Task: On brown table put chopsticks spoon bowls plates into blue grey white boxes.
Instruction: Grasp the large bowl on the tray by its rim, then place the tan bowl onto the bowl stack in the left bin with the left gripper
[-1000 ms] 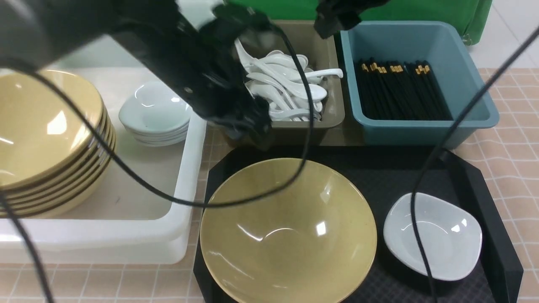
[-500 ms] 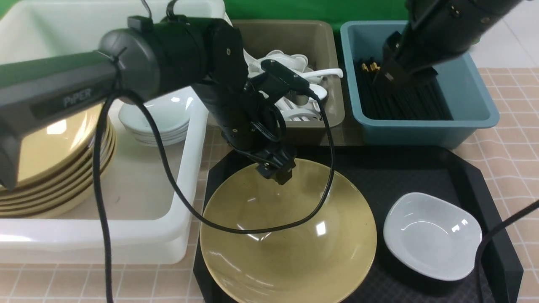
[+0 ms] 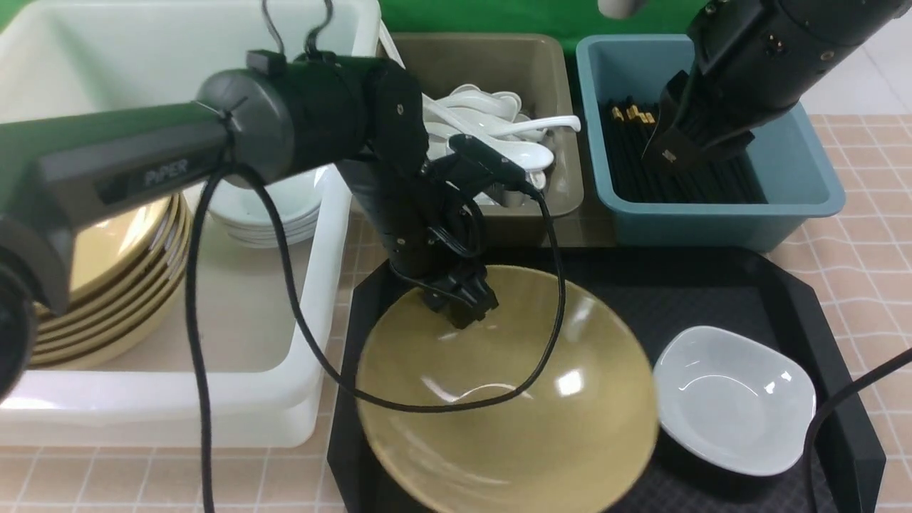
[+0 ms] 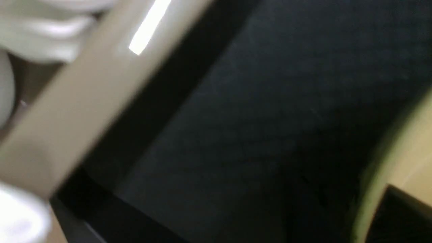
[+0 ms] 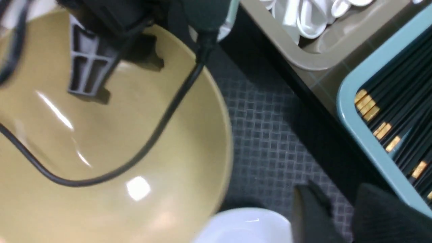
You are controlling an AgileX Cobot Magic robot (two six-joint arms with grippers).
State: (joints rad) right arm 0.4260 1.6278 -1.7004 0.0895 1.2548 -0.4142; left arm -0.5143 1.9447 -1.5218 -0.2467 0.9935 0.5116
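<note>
A big yellow bowl (image 3: 513, 413) lies tilted on the black tray (image 3: 791, 299), with a small white plate (image 3: 734, 399) to its right. My left gripper (image 3: 459, 303) is closing on the bowl's far rim; one dark finger (image 4: 401, 219) shows beside the rim (image 4: 405, 158) in the left wrist view. My right gripper (image 3: 666, 153) hangs over the blue box (image 3: 712, 214) of black chopsticks (image 3: 698, 182). Its fingers stand a little apart around nothing (image 5: 334, 194). White spoons (image 3: 499, 128) fill the grey box (image 3: 527, 214).
The white box (image 3: 313, 271) on the left holds a stack of yellow bowls (image 3: 121, 278) and several small white dishes (image 3: 263, 214). My left arm's cable loops across the yellow bowl. The grey and blue boxes stand directly behind the tray.
My left gripper is closing on the bowl's far rim, and the bowl has tipped and slid right toward the white plate. The right gripper's fingers have drawn closer together over the blue box.
</note>
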